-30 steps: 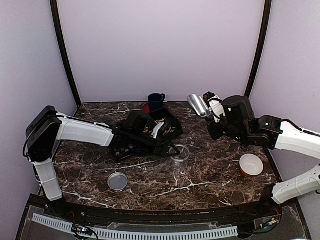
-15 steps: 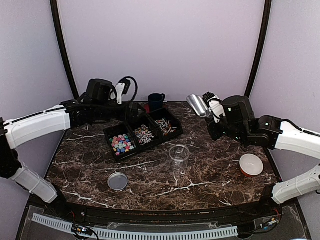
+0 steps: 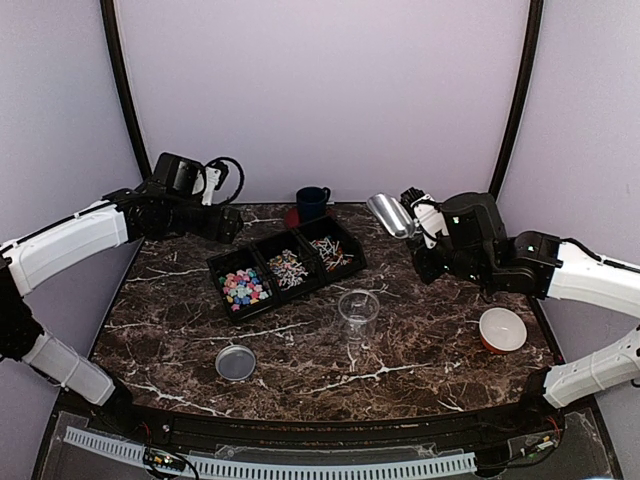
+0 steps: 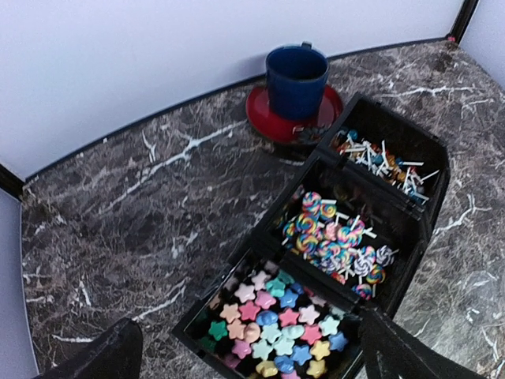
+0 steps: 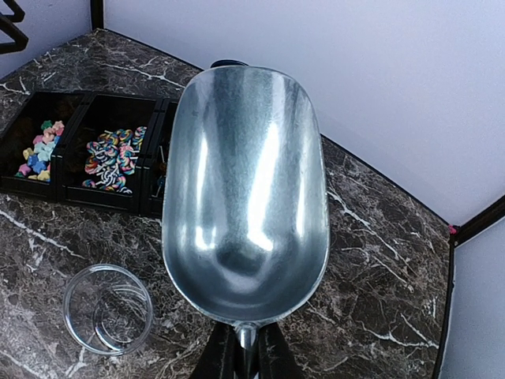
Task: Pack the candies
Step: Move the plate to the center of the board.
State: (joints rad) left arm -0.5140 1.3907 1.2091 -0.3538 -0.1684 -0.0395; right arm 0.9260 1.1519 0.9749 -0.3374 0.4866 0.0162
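Note:
The candies lie in a black three-part tray (image 3: 216,268): pastel star pieces (image 3: 243,287) (image 4: 276,316), swirl lollipops (image 3: 288,267) (image 4: 331,241), and thin stick ones (image 3: 328,250) (image 4: 379,162). A clear jar (image 3: 358,308) (image 5: 107,308) stands empty in front of the tray. My left gripper (image 3: 222,224) (image 4: 251,328) hovers open above the tray's left end, holding nothing. My right gripper (image 3: 428,222) (image 5: 246,351) is shut on the handle of an empty metal scoop (image 3: 390,213) (image 5: 245,189), held in the air right of the tray.
A blue mug (image 3: 312,202) on a red saucer (image 4: 264,118) stands behind the tray. A round lid (image 3: 236,362) lies near the front left. An orange bowl with a white inside (image 3: 502,329) sits at the right. Walls close in on three sides.
The left arm has swung up and back from over the tray to the back left, uncovering the candies. The scoop has shifted slightly left.

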